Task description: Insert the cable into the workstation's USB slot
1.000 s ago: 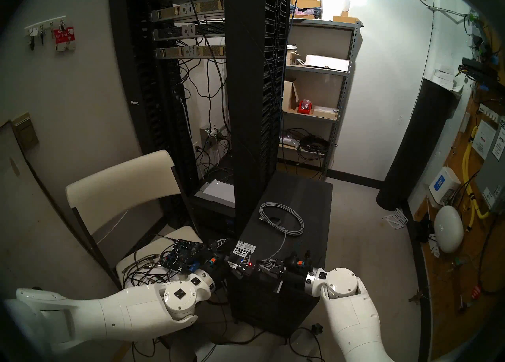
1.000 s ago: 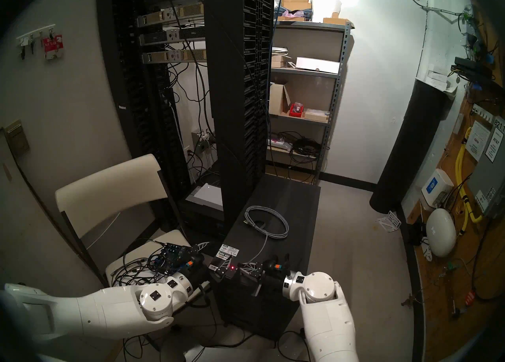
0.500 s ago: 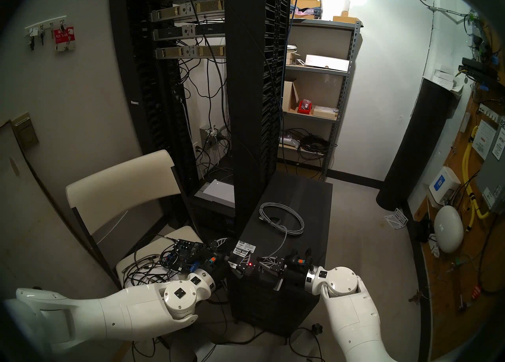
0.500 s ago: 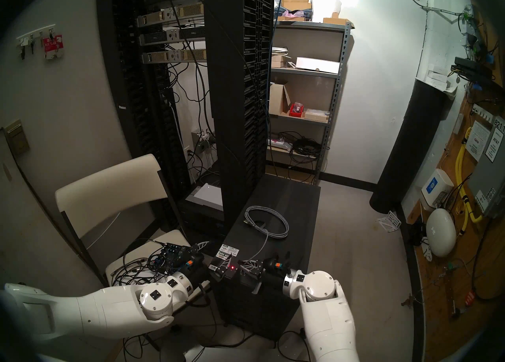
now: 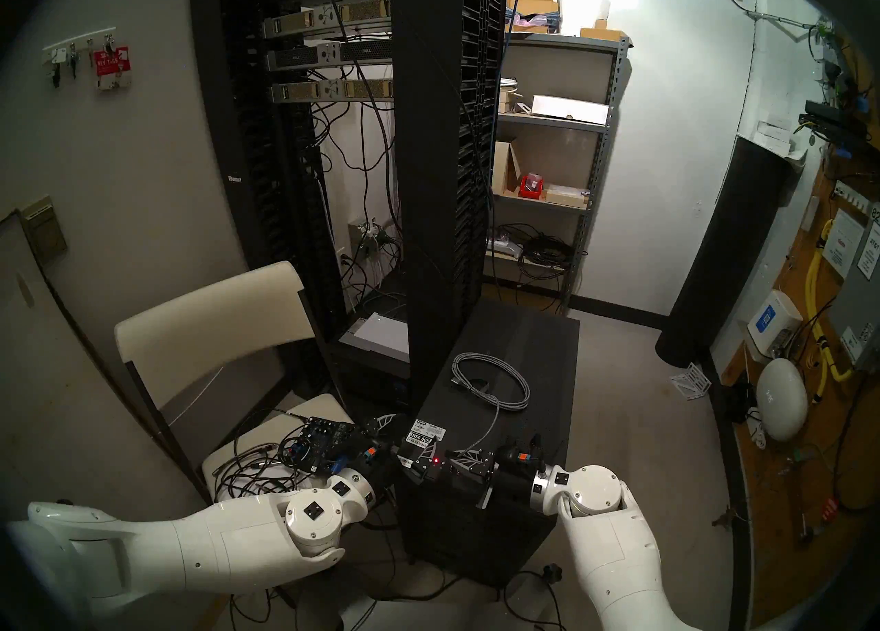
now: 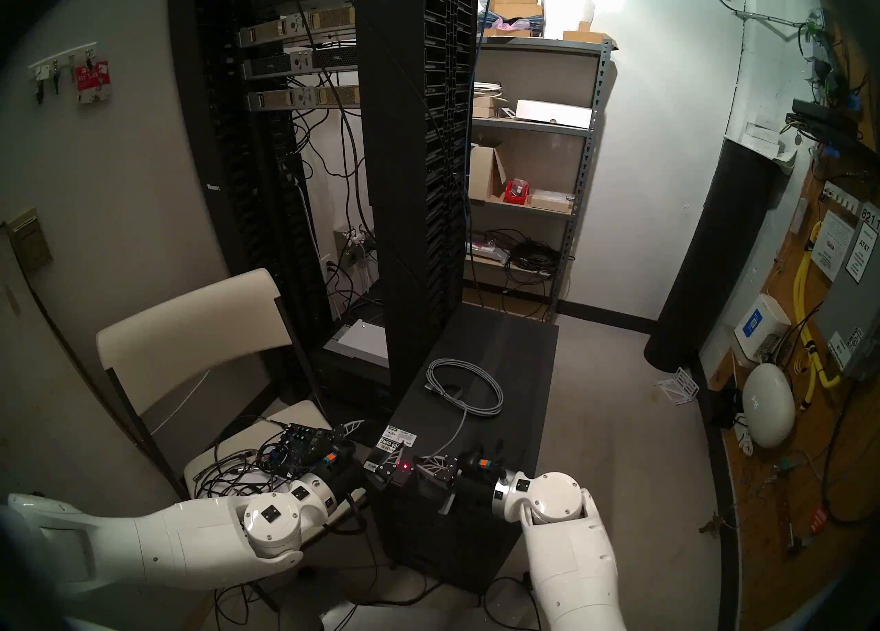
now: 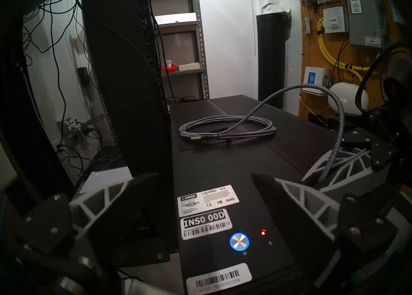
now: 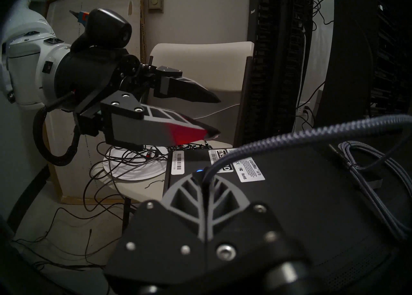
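Observation:
The workstation is a matte-black tower with white barcode stickers, a blue-lit button and a red light at its near top edge. The grey braided cable lies coiled on top. One strand arcs forward into my right gripper, which is shut on the cable's end just right of the red light. The plug is hidden between the fingers. My left gripper hovers open at the near left corner, its fingers either side of the stickers.
A tall black server rack stands against the workstation's left rear. A white chair on the left carries a circuit board and tangled black wires. Metal shelving is behind, and a black cylinder and yellow cables to the right.
My right gripper has stayed where it was with the cable end still in it. The left gripper and the coil have not moved.

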Controlling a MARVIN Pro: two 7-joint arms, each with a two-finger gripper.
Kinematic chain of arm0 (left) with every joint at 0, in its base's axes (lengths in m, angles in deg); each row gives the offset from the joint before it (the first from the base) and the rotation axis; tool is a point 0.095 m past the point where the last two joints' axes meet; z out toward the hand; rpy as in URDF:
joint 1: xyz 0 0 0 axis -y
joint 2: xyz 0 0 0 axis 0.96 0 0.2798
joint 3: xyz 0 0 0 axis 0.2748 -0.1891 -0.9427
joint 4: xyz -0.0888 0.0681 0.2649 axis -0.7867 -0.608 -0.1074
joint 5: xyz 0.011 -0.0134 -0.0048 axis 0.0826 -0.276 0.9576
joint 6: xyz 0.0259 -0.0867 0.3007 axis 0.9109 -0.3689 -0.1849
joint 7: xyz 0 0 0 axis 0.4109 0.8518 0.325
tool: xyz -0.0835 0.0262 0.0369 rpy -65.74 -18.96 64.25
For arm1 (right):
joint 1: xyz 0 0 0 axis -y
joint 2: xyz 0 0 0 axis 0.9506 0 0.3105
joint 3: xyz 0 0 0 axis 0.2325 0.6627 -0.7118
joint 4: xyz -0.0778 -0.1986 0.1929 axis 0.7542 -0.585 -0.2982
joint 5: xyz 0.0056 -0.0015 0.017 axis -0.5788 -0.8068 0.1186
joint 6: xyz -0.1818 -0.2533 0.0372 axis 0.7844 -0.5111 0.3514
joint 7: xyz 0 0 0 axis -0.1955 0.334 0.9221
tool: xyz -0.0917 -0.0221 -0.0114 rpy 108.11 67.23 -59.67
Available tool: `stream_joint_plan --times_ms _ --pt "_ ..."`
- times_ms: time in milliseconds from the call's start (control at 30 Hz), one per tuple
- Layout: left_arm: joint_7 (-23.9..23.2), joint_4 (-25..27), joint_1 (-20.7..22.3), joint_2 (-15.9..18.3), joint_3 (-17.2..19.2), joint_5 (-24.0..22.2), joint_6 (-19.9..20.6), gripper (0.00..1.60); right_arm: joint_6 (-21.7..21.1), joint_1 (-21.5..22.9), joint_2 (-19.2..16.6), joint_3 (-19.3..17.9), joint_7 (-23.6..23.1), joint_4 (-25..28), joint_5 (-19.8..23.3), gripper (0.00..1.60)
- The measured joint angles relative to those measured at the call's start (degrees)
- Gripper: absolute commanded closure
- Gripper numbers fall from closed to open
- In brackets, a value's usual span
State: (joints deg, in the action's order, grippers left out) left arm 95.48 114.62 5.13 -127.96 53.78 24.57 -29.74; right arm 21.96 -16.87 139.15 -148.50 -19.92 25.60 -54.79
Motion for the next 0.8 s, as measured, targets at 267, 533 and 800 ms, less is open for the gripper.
stream_joint_plan --times_ms 267,533,800 --pt "-0.04 0.00 0.06 0.06 0.00 -0.09 -0.02 0.00 0.15 0.31 -0.01 0.04 0.08 -0.10 -0.50 1.60" --pt "-0.11 -0.05 0.12 0.10 0.00 -0.27 -0.03 0.00 0.13 0.50 -0.04 0.37 0.29 -0.29 -1.33 1.60" --pt "-0.12 -0.06 0.17 0.14 0.01 -0.45 -0.03 0.00 0.12 0.61 -0.04 0.48 0.47 -0.52 -1.94 1.60"
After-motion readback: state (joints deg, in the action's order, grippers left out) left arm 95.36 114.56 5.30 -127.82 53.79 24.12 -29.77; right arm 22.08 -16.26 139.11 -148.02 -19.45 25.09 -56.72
